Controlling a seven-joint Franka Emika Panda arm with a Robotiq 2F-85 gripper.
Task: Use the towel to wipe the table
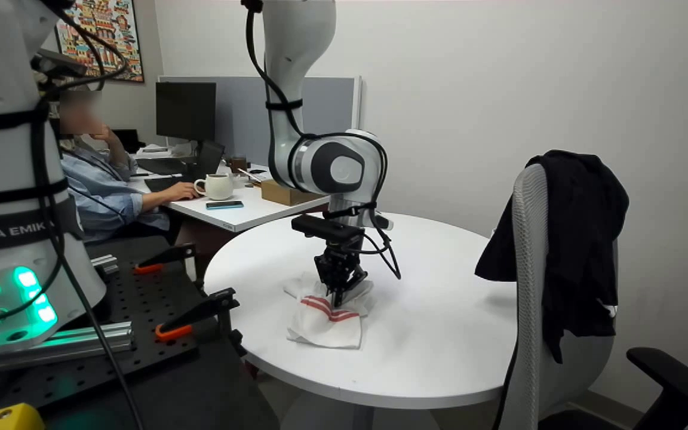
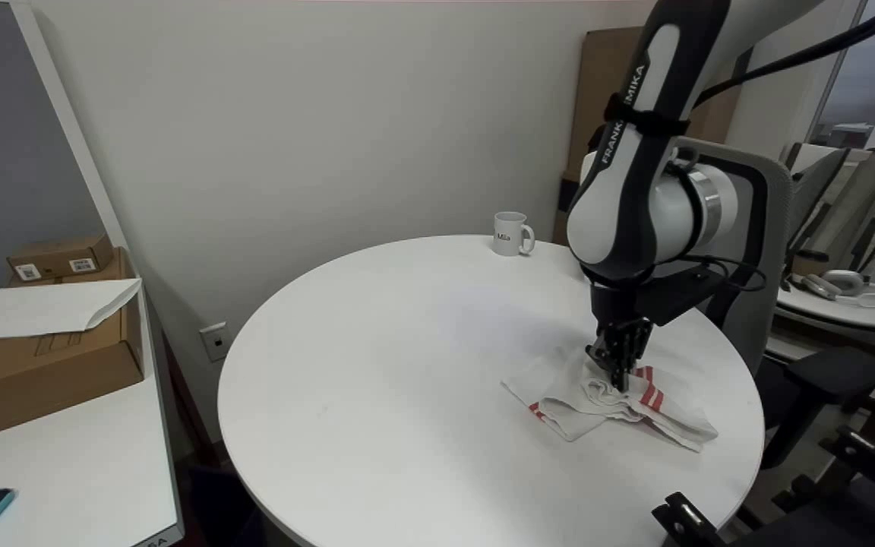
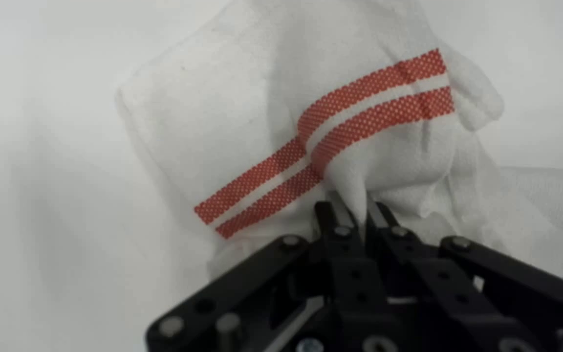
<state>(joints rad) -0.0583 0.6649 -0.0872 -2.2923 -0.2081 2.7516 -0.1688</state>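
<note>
A white towel with red stripes lies crumpled on the round white table (image 1: 433, 340). The towel shows in both exterior views (image 1: 323, 329) (image 2: 680, 416), with its corners spread flat and its middle bunched. My gripper points down at the towel's middle in both exterior views (image 1: 338, 298) (image 2: 620, 378). In the wrist view the two fingertips (image 3: 355, 212) are nearly together, with a raised fold of the towel (image 3: 213, 112) pinched between them. The striped part of the towel spreads ahead of the fingers. The part of the towel beneath the gripper is hidden.
A white mug (image 2: 510, 234) stands at the table's edge by the wall. A chair (image 1: 530, 269) with a black garment (image 1: 580, 239) stands close to the table. A desk (image 1: 248, 215) with a seated person adjoins it. Black clamps (image 1: 200, 310) sit on the robot's base plate edge.
</note>
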